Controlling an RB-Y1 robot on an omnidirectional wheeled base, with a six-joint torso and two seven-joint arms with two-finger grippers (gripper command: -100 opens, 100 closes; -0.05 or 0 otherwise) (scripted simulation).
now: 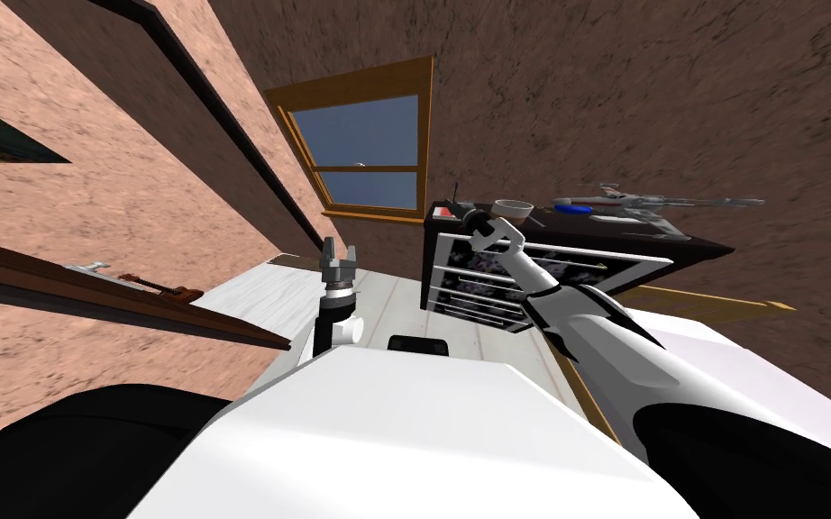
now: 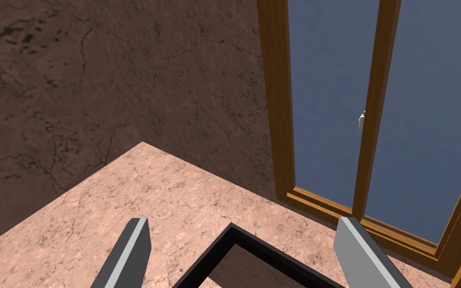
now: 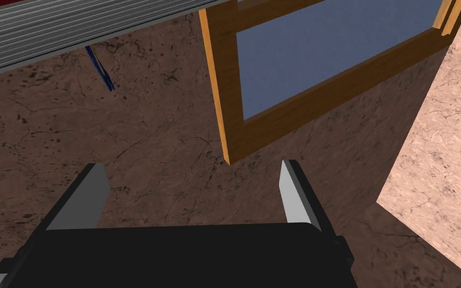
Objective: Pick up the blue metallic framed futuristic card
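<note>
We've got the right gripper (image 3: 192, 165) spread wide at the dark cabinet's (image 1: 693, 250) corner, and what we take for the card (image 3: 99, 67), a thin blue sliver edge-on, stands ahead, just outside one fingertip's line.

Left tool (image 2: 242, 227) and right tool (image 3: 193, 170), two; one window (image 1: 369, 153), one cabinet (image 1: 450, 261), one bowl (image 1: 513, 208), one model spaceship (image 1: 652, 205).

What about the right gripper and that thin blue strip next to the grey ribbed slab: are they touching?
Apart. The right wrist view shows the right gripper open, with bare brown wall separating both fingertips from the thin blue strip.
</note>
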